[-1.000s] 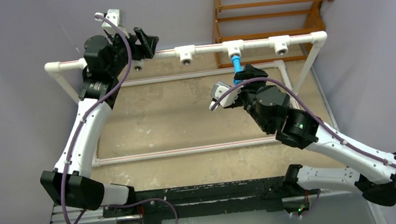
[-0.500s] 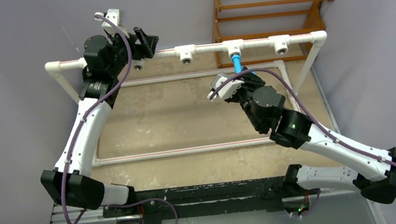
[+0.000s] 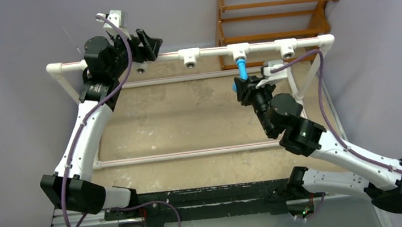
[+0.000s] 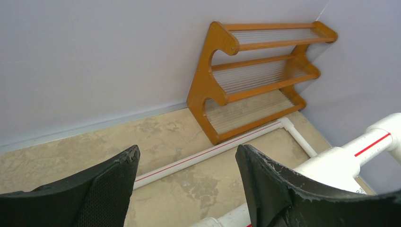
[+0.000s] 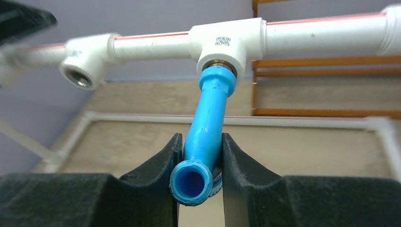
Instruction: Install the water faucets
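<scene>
between the right fingers (image 5: 151, 189), clamped on it, the blue tap (image 5: 208, 118) sits screwed into one tee (image 5: 229, 42); left fingers (image 4: 94, 198) gape empty; neighbouring sockets (image 5: 80, 75) look unfilled.

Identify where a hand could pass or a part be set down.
Free: the sandy floor bordered by the lower pipe frame. Crowded: the top rail, where right jaws clamp the blue faucet and left jaws hover open.

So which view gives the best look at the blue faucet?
Right wrist: the blue faucet fills the centre, its end in a white tee, its spout clamped by the right gripper. Top external shows it small. Left wrist misses it.
</scene>
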